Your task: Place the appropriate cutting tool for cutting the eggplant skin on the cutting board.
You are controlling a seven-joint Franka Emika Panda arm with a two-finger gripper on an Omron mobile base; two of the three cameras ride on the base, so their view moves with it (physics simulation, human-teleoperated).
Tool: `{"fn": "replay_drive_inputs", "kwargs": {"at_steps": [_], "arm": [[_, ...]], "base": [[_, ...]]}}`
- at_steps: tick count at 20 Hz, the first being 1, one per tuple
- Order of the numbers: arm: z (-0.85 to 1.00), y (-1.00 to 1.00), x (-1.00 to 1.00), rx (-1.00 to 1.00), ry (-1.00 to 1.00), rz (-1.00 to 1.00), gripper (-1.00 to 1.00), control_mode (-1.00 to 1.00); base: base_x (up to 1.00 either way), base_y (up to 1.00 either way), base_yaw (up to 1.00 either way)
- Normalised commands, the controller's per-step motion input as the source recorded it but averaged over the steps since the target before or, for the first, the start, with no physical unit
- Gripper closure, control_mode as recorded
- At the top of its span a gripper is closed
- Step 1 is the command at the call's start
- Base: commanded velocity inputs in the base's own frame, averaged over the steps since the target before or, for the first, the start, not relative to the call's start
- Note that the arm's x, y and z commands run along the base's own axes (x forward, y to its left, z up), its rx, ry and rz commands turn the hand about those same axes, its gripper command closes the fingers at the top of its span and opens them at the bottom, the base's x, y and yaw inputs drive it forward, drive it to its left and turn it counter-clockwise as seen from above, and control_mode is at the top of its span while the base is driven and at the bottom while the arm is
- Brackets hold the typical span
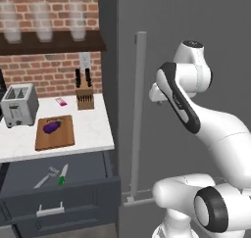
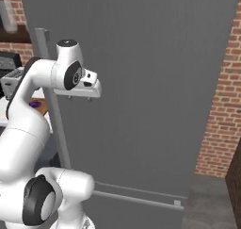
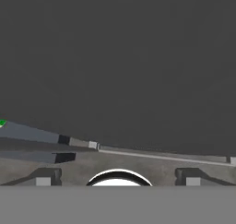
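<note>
White stone counter [image 1: 93,129] runs below a red brick wall [image 1: 44,70]; a dark shelf [image 1: 54,43] above it carries three clear glasses, blurred. To the counter's right stands a tall grey fridge [image 2: 150,82] with a long vertical bar handle [image 1: 138,114].

On the counter: silver toaster [image 1: 19,105] at the left end, wooden knife block [image 1: 85,99] with black-handled knives near the back edge, a small pink item just left of the block, too small to identify. The cutting board [image 1: 55,132] lies near the counter's front edge, right of the toaster; the eggplant [image 1: 51,127] rests on its upper half.

Below the counter's front edge a dark drawer [image 1: 73,183] stands pulled out. The peeler [image 1: 45,177] lies inside it, toward the left, with a green-handled knife [image 1: 63,174] just beside it on the right, the two apart.

Gripper [image 2: 80,98] hangs high in front of the fridge door, well apart from counter and drawer, fingers spread wide, nothing between them.
</note>
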Motion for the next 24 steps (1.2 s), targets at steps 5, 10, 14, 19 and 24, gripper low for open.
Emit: {"fn": "replay_drive_inputs", "kwargs": {"at_steps": [5, 10, 14, 19, 24], "arm": [[0.0, 0.0, 0.0, 0.0, 0.0, 0.0, -1.0, 1.0], [0.0, 0.0, 0.0, 0.0, 0.0, 0.0, -1.0, 1.0], [0.0, 0.0, 0.0, 0.0, 0.0, 0.0, -1.0, 1.0], [0.0, 0.0, 0.0, 0.0, 0.0, 0.0, -1.0, 1.0], [0.0, 0.0, 0.0, 0.0, 0.0, 0.0, -1.0, 1.0]], "base": [[-0.4, 0.61, 0.08], [-0.46, 0.58, 0.1], [-0.44, 0.52, 0.08], [-0.38, 0.42, 0.05], [-0.18, 0.37, 0.04]]}}
